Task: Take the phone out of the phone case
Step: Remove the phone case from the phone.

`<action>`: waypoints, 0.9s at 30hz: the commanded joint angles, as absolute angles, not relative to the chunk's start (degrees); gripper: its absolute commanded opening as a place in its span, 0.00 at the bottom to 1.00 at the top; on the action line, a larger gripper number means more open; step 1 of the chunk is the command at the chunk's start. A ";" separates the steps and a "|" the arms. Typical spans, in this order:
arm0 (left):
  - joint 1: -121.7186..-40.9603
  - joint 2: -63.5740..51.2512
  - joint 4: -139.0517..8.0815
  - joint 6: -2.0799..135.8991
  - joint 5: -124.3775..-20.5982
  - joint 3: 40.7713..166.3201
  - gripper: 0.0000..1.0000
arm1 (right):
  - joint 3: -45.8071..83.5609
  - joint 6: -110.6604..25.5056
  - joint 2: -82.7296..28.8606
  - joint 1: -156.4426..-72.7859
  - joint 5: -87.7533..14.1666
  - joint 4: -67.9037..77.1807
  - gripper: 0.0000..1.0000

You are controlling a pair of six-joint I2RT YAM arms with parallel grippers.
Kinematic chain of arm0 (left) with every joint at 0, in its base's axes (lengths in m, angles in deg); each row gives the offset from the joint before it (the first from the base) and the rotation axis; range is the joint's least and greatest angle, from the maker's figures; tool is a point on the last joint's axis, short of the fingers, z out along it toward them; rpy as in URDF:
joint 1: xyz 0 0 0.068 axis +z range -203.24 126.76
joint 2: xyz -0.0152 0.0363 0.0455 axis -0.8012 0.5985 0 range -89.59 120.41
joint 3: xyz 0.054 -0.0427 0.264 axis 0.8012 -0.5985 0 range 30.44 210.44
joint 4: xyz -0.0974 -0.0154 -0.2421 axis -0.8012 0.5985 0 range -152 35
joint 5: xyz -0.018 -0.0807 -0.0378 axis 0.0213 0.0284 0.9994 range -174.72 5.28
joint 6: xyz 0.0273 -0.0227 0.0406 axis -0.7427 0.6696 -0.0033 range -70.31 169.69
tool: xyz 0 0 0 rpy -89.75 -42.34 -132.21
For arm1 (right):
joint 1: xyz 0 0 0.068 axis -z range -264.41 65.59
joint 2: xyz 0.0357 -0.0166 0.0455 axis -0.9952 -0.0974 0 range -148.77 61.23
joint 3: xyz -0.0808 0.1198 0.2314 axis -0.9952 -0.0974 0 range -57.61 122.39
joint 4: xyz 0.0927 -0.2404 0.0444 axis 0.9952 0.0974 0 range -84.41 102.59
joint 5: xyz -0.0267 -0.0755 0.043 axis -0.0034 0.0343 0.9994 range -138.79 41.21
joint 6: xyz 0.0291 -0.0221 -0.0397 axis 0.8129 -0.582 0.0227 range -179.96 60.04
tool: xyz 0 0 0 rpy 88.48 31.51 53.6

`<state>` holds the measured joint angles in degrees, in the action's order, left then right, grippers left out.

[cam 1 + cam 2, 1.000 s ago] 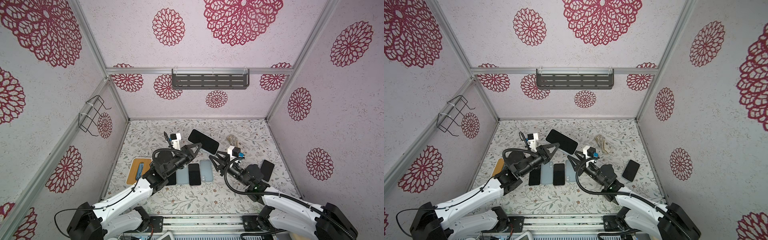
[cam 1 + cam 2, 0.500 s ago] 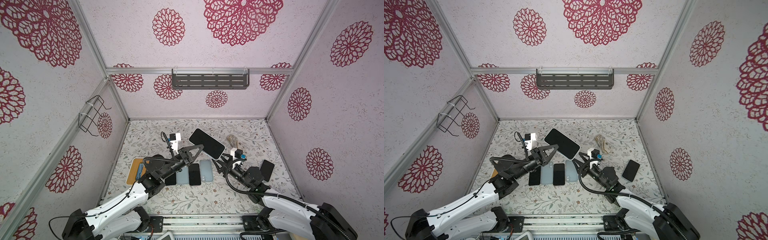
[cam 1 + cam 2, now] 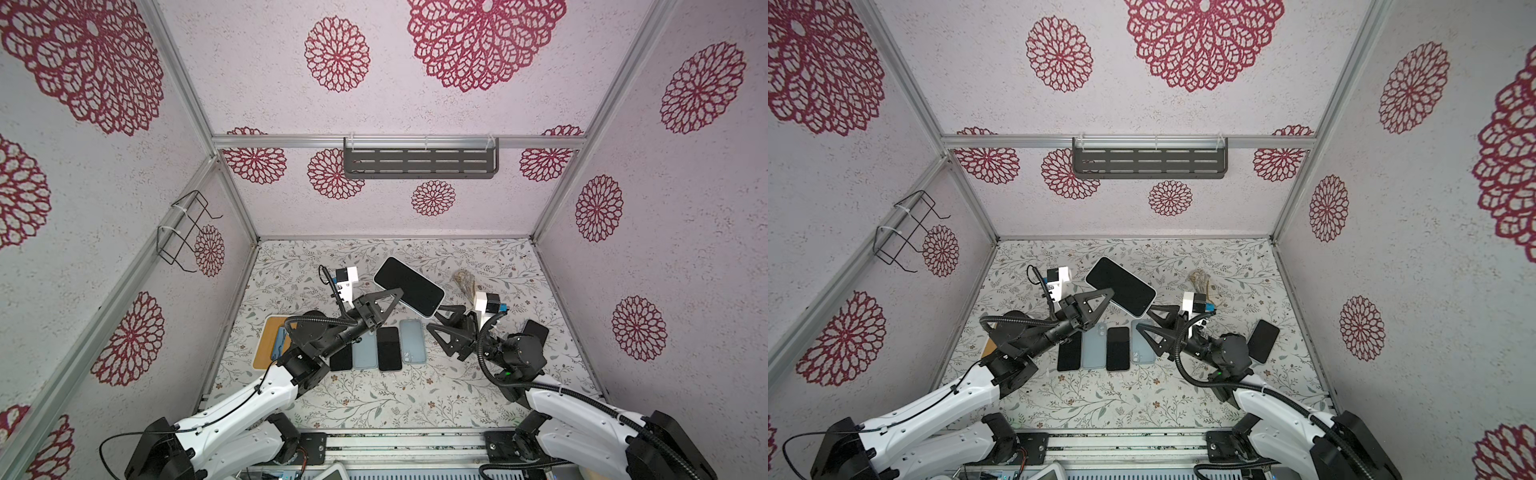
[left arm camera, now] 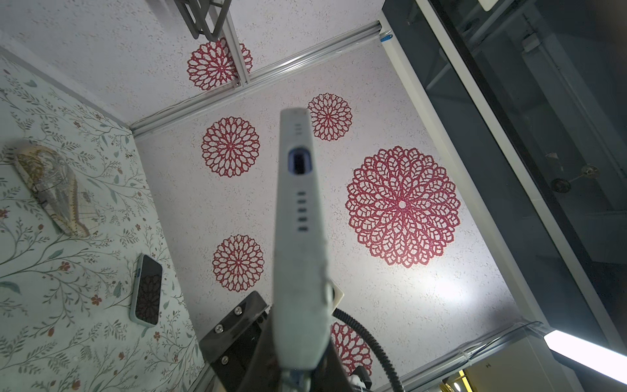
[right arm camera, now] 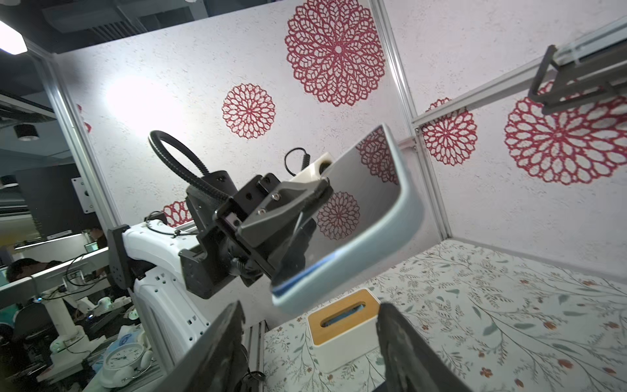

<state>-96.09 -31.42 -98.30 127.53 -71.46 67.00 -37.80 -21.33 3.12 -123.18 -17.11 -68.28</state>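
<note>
The phone, dark screen up, is held in the air above the table's middle, tilted. It sits inside a light blue phone case, whose end with the port slot shows in the left wrist view. My left gripper is shut on the cased phone's long edge. My right gripper stands open just below the phone's near corner, apart from it, with nothing between its fingers.
On the table lie a row of two dark phones and two blue-grey cases, another cased phone to the right, a patterned pouch and a wood-topped tissue box at the left.
The left arm has raised the cased phone a little. The right gripper's jaws have widened beside the phone's corner.
</note>
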 commanded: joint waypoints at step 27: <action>-95.69 -31.88 -106.74 127.30 -70.92 66.39 0.00 | -36.17 -14.49 -1.26 -122.20 -14.17 -80.57 0.57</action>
